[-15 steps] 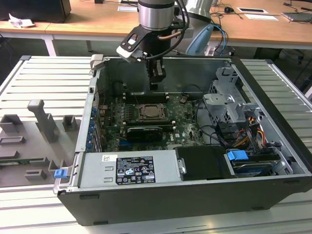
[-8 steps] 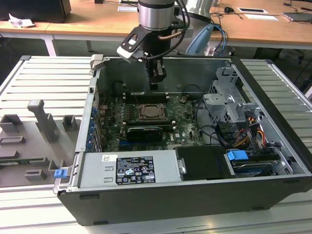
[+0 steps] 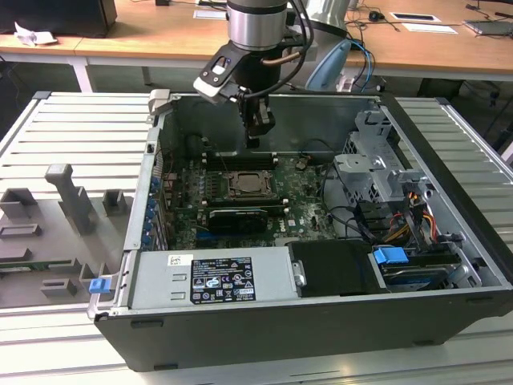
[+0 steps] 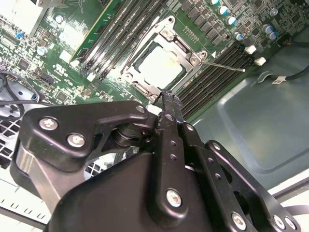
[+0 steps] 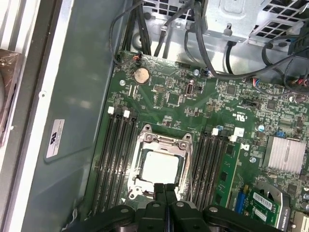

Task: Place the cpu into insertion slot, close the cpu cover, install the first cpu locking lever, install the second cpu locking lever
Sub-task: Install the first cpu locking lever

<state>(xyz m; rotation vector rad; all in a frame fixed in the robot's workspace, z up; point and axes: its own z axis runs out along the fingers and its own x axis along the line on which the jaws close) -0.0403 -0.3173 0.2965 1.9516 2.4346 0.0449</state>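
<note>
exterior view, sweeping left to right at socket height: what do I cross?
In order: grey fixture blocks → case's left wall → cpu cover → metal drive cage → case's right wall.

Pale silvery cpu [image 5: 159, 166], green motherboard [image 5: 193, 104], black fingers [image 5: 160, 195].

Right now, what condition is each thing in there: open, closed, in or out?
Pale silvery square cpu: in place, lying flat inside the frame.
Silver metal frame cpu cover: closed down around the chip.
Thin metal lever rod: sticking out sideways, seemingly unlatched.
Black claw: shut, holding nothing, above the cpu.
Dark computer case: open, side panel off.
</note>
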